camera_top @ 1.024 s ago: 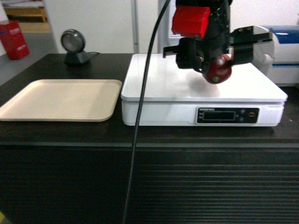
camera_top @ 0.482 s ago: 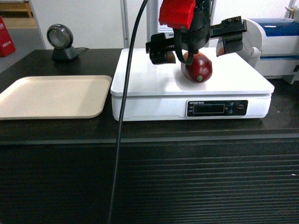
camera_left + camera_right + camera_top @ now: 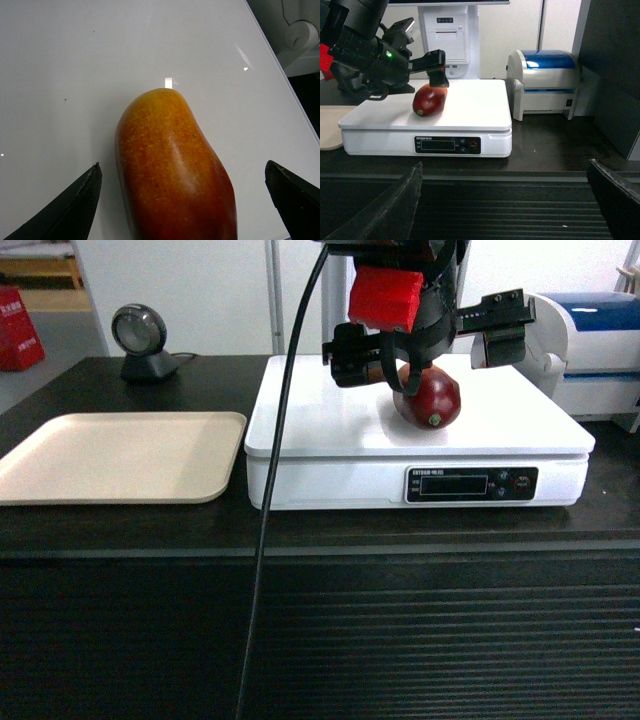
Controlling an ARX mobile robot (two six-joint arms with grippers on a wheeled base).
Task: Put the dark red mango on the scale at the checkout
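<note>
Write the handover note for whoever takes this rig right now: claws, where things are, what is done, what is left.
Left claw: open, fingers either side of the dark red mango, not gripping it.
Right claw: open, empty, back off the checkout, facing its front.
Mango lies on its side on the scale platter, right of centre.
Done: mango placed and released.
Left: lift the left claw clear without nudging the fruit.

The left arm is matte black, with a bright red blocky housing (image 3: pixel 386 296) near its wrist. Its left claw (image 3: pixel 427 348) has black, wedge-tipped fingers (image 3: pixel 65 207) on a black crossbar. A thick black cable (image 3: pixel 278 480) runs down the frame's middle-left.
</note>
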